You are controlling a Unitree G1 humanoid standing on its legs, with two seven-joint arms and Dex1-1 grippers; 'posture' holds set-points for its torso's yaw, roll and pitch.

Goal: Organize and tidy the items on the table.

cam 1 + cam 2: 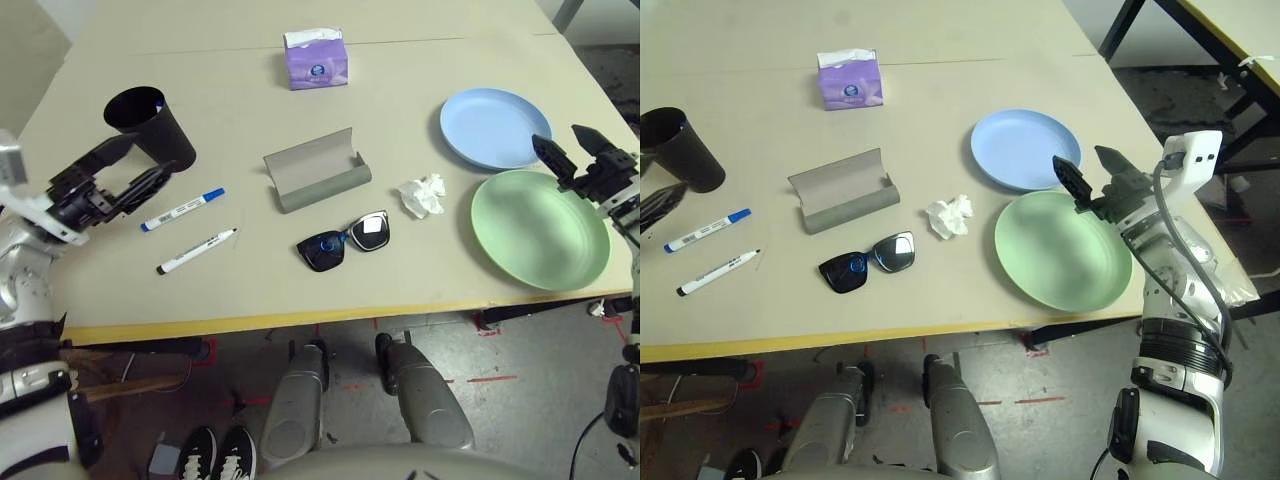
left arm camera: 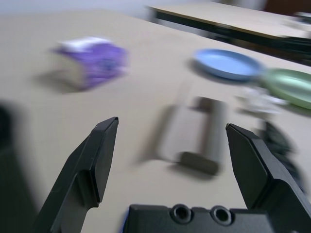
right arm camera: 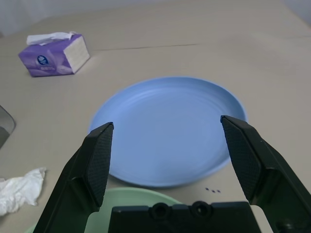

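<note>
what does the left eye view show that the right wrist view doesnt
Left eye view alone: the black cup, two markers, the sunglasses and the left gripper, open beside the cup.

Right wrist view alone: a close look between the right gripper's open fingers at the blue plate.

Both: the open glasses case, the blue plate, the green plate, the crumpled tissue, the purple tissue pack and the table.

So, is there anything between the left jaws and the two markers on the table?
Nothing visible. The left gripper is open, just left of the blue-capped marker and black-capped marker. The black cup stands behind them, not in between.
</note>
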